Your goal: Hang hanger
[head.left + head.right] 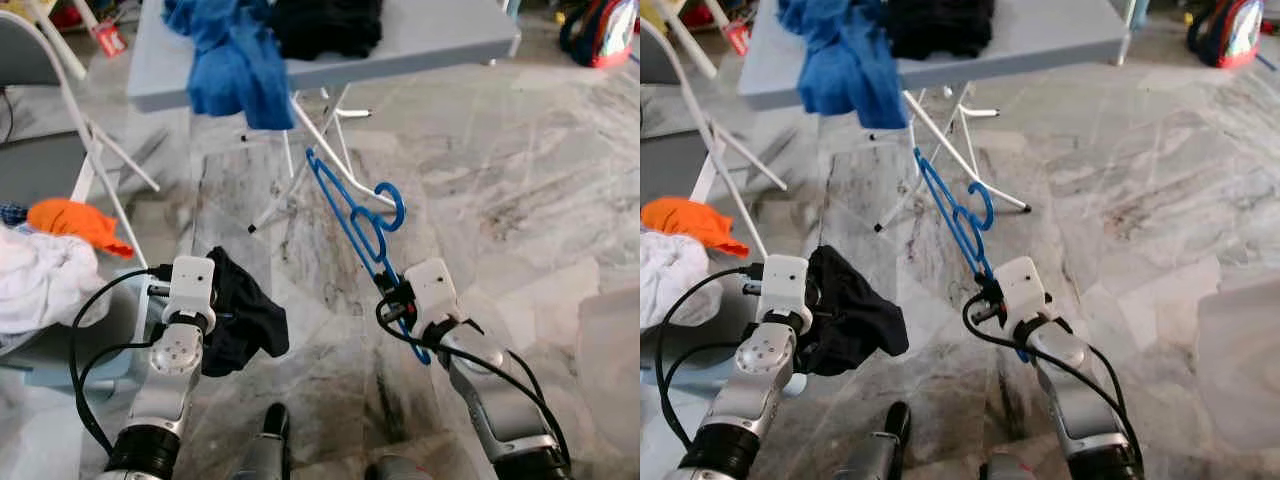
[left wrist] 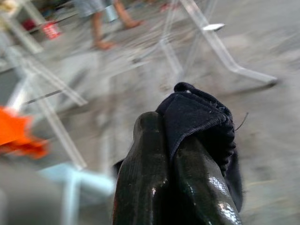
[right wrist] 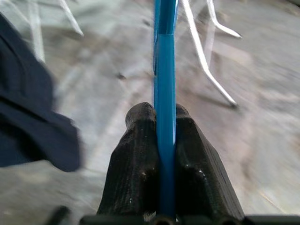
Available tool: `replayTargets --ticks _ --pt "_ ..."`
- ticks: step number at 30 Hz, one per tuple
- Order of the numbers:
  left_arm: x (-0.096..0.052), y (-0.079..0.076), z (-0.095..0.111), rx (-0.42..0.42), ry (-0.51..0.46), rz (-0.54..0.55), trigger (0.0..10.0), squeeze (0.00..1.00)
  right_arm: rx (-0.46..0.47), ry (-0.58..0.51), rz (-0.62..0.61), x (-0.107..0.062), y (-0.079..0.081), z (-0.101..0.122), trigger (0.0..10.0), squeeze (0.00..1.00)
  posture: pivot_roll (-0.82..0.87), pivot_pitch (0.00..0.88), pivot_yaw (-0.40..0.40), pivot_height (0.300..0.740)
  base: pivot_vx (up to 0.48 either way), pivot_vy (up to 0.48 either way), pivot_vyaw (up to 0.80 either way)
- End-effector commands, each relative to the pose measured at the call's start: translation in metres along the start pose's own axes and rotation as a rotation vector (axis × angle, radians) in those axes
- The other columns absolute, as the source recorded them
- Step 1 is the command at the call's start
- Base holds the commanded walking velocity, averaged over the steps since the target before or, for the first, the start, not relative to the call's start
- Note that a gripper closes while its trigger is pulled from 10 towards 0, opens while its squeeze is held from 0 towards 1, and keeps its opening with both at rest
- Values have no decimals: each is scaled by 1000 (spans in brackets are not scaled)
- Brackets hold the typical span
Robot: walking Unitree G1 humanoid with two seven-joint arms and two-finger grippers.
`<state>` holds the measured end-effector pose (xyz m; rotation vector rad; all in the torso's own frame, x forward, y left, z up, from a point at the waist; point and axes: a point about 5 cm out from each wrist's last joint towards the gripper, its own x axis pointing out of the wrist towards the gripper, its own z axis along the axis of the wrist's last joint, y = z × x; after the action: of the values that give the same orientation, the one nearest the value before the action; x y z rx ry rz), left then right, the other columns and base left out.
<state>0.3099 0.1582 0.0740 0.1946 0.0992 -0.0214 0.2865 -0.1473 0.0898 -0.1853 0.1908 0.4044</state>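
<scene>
Hanger (image 1: 350,215), blue plastic, is clamped at its lower end in the right hand (image 3: 161,140), its hook end reaching up and away from the fingers toward the counter (image 1: 440,40). The left hand (image 2: 171,159) is closed on a dark garment (image 1: 240,315). This looks like the carrying stage; next, I judge, garment and hanger must meet, or a rail be found.

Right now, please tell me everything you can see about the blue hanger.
The blue hanger looks like thin, glossy plastic, with a curved hook and looped cut-outs along its body. It is off the floor, held edge-on and slanting away from the robot toward the grey table. The right gripper is shut on one end, its two black fingers pressing both flat sides. Nothing else touches it.
</scene>
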Motion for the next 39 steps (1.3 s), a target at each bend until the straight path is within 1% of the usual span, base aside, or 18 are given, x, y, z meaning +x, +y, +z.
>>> replayTargets --ticks 1,3,5,7,10,14,15,18,21,25,31,33,34,35,36,37,38,39 --pt "-1 9 -1 20 9 20 10000 0 19 -16 21 2 7 4 10000 0 -82 247 28 740 0 0 0" --pt "0 8 0 27 9 8 10000 0 18 -18 19 3 7 6 10000 0 -87 248 36 740 0 0 0" --pt "1 9 0 13 16 16 10000 0 1 -9 15 4 6 6 10000 0 -88 249 41 740 0 0 0" --pt "4 12 2 12 22 45 10000 0 -50 -10 25 6 6 9 10000 0 -91 248 49 740 0 0 0" --pt "6 13 4 19 20 53 10000 0 -56 -22 42 7 7 11 10000 0 -88 248 50 740 0 0 0" --pt "8 12 8 17 12 56 10000 0 -58 -51 69 13 14 20 10000 0 -77 243 46 740 0 0 0" --pt "9 11 8 11 12 60 10000 0 -46 -57 63 14 15 21 10000 0 -75 242 44 740 0 0 0" --pt "9 10 9 0 13 67 10000 0 -57 -67 49 14 18 20 10000 0 -70 244 40 740 0 0 0" --pt "9 9 10 -9 9 65 10000 0 48 -71 -3 13 23 18 10000 0 -65 245 32 740 0 0 0" --pt "8 9 9 -12 13 61 10000 0 94 -80 -34 12 28 16 10000 0 -67 247 32 740 0 0 0" --pt "8 8 8 -13 21 53 10000 0 111 -109 -50 10 36 17 10000 0 -81 243 42 740 0 0 0" --pt "11 9 11 -9 13 54 10000 0 92 -97 -36 9 37 16 10000 0 -84 243 43 740 0 0 0" --pt "17 12 19 8 -10 54 10000 0 63 -76 12 6 38 14 10000 0 -86 245 42 740 0 0 0" --pt "17 12 19 8 -10 54 10000 0 63 -76 12 6 38 14 10000 0 -86 245 42 740 0 0 0" --pt "27 18 30 44 -29 62 10000 0 40 -33 66 1 37 8 10000 0 -86 246 42 740 0 0 0" --pt "33 24 34 50 -23 87 10000 0 5 4 92 -3 32 2 10000 0 -86 246 42 740 0 0 0" --pt "41 33 39 64 -13 132 10000 0 -33 49 108 -9 23 -4 10000 0 -87 250 40 740 0 0 0" --pt "44 36 42 74 -10 150 10000 0 -41 62 108 -11 19 -6 10000 0 -88 251 40 740 0 0 0"
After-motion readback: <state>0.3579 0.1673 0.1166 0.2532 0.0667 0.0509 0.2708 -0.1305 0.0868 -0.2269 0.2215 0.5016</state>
